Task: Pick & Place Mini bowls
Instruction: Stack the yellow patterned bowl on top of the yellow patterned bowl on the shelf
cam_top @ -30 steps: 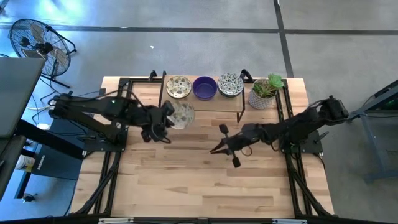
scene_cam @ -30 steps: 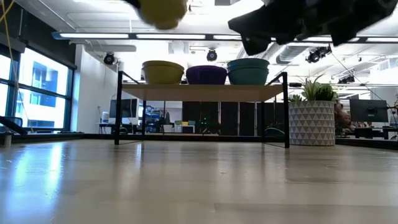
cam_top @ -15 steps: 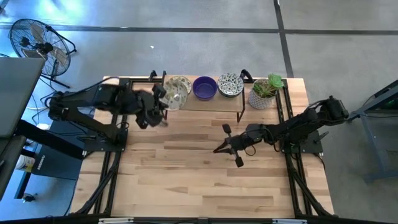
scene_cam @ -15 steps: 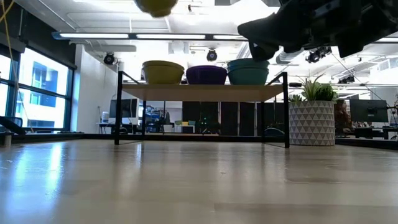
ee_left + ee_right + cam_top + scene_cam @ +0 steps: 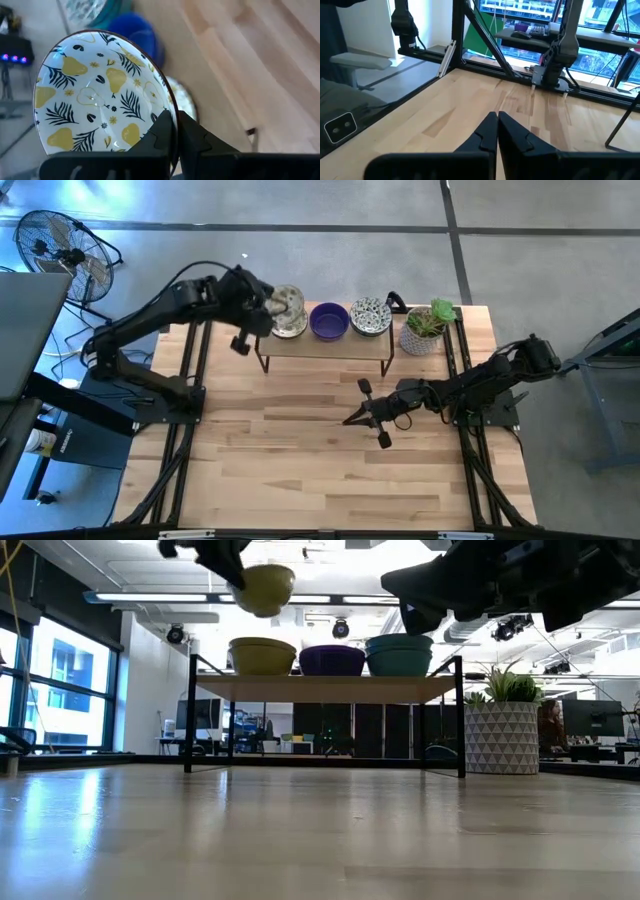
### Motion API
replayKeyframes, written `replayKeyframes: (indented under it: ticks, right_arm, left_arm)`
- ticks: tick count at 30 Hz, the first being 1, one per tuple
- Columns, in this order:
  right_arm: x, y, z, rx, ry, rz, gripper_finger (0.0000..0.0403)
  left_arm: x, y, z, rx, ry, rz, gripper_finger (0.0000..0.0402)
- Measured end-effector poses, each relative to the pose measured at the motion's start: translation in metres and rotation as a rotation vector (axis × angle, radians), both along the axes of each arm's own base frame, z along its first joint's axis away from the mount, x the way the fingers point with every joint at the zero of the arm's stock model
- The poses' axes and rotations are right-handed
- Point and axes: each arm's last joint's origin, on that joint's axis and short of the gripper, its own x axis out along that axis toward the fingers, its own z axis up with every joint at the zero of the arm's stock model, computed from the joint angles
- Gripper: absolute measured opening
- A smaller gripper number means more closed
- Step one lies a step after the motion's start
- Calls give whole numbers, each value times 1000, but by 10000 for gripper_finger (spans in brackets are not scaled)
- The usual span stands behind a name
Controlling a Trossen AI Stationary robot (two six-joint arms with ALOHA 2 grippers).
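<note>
My left gripper (image 5: 270,307) is shut on a cream mini bowl (image 5: 288,303) painted inside with yellow pears and dark leaves (image 5: 100,95); its outside is yellow (image 5: 263,588). It hovers over the left of three bowls on a small shelf (image 5: 322,345): a cream patterned one (image 5: 289,328), a purple one (image 5: 328,321) and a speckled one (image 5: 370,316). Each of the three stands on its base. My right gripper (image 5: 347,420) is shut over the table's middle and holds nothing. My left gripper pinches the held bowl's rim (image 5: 167,106), one finger inside the bowl and one outside. The fingers reach in from the table's left side. The bowl is lifted clear above the shelf's left bowl (image 5: 262,654), mouth up and slightly tilted.
A patterned pot with a green plant (image 5: 424,330) stands at the shelf's right end. The shelf's black frame legs (image 5: 190,715) rise from the table's far part. Bare wood (image 5: 300,470) stretches across the near half. A fan (image 5: 55,245) stands on the floor beyond the left corner.
My left gripper has carried the pear-patterned bowl from in front of the shelf toward the table's far edge, and it now hangs over the shelf's left bowl. The arm has lifted and reached out as it went. My right gripper has barely moved.
</note>
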Motion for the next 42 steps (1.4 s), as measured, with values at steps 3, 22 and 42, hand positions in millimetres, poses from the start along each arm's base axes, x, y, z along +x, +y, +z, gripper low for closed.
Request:
replayKeyframes:
  ticks: [3,22,42]
  right_arm:
    - [0,0,0,-7,-2,1,2]
    - [0,0,0,-15,-2,2,1]
    - [0,0,0,-14,0,2,1]
  left_arm:
    - [6,13,-3,-30,-21,37,3]
    - [24,41,-32,-164,77,88,3]
    - [39,50,-53,-176,177,126,10]
